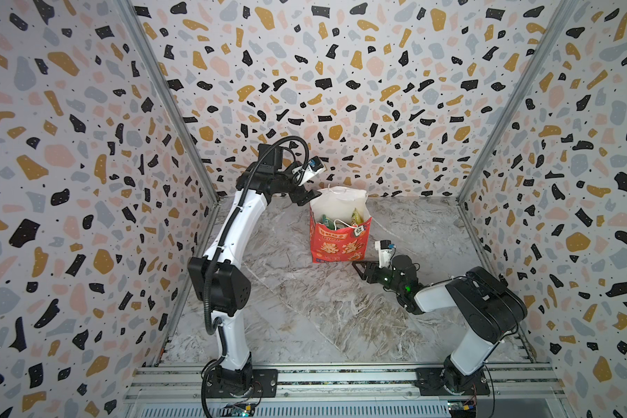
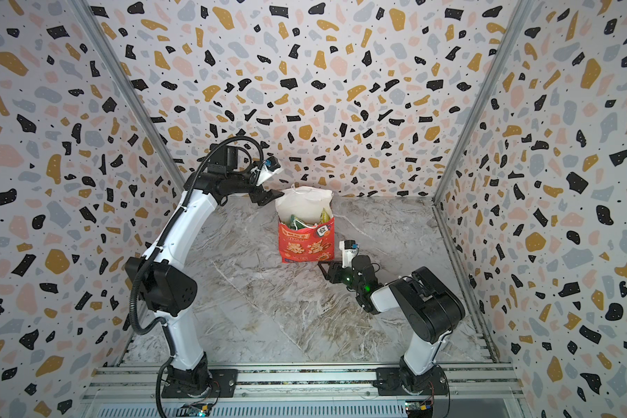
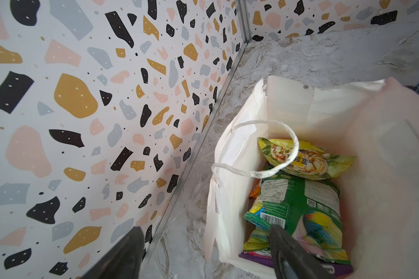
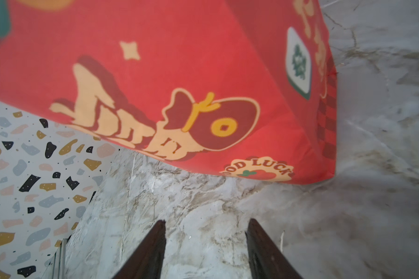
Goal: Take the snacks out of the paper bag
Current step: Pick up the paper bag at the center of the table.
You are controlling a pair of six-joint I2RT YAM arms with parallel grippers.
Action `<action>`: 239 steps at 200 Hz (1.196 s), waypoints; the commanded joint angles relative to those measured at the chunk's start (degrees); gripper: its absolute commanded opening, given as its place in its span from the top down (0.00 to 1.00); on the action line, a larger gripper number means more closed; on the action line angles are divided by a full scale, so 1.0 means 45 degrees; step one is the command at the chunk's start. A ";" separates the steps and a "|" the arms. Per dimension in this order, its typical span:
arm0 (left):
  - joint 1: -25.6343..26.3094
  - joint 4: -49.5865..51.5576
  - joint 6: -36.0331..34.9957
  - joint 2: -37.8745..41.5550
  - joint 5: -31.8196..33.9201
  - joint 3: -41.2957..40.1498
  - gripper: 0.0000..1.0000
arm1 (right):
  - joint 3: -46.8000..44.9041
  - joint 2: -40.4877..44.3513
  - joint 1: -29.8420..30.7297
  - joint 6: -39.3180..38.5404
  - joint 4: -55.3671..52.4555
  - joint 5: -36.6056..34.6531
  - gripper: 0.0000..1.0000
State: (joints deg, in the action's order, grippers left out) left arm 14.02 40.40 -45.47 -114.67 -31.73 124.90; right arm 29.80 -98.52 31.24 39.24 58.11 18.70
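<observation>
In both top views the red paper bag [image 1: 339, 246] [image 2: 306, 246] stands upright on the marble desk [image 1: 304, 311], toward the far middle, with its white-lined mouth open. The snacks [image 1: 355, 217] show inside it as green and yellow packets below the rim. The left gripper [image 1: 306, 197] [image 2: 268, 197] hangs at the bag's far-left upper corner, jaws apart. The right gripper [image 1: 359, 266] [image 2: 323, 266] sits low over the desk just beside the bag's near-right bottom corner, not touching it.

In the left wrist view the left gripper [image 3: 203, 253] is open and empty. One of its fingers [image 3: 126, 253] lies outside the bag's side wall, and the other [image 3: 288, 251] is over the packets inside. A yellow packet [image 3: 307, 159] lies on top of a green packet [image 3: 300, 205]. A purple packet [image 3: 257, 258] peeks out beneath them, and an orange edge shows beside the green one. A white cord handle [image 3: 261, 173] droops into the mouth across the yellow packet.

In the right wrist view the right gripper [image 4: 206, 251] is open. Only bare desk shows between its fingers [image 4: 150, 251], and they stand apart from the bag. The bag's red face [image 4: 179, 60] carries gold lettering and a "GOOD LUCK" badge near its bottom corner.
</observation>
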 commanded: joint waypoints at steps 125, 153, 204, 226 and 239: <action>0.1066 0.1061 -0.0461 -0.3517 0.1089 0.3183 0.43 | -0.1218 0.2701 0.0578 -0.1039 0.0107 -0.0830 0.40; 0.1190 0.1100 -0.0612 -0.3595 0.1257 0.3209 0.62 | -0.1041 0.2887 0.0578 -0.1319 -0.0433 -0.0501 0.41; 0.1413 0.1274 -0.0832 -0.3373 0.1422 0.3102 0.97 | -0.1100 0.2677 0.0581 -0.1260 -0.0454 -0.0999 0.42; 0.1520 0.1184 -0.0815 -0.3071 0.1382 0.2897 1.00 | -0.0875 0.2228 0.0595 -0.1014 -0.0683 -0.1051 0.42; 0.1601 0.1045 -0.0735 -0.2787 0.1340 0.2712 1.00 | -0.0711 0.1876 0.0594 -0.0776 -0.0894 -0.1151 0.43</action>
State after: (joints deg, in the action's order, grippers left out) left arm 20.34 46.02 -48.69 -130.87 -25.58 137.80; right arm 24.53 -87.92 33.56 34.59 56.75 14.74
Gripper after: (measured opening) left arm 0.047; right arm 0.577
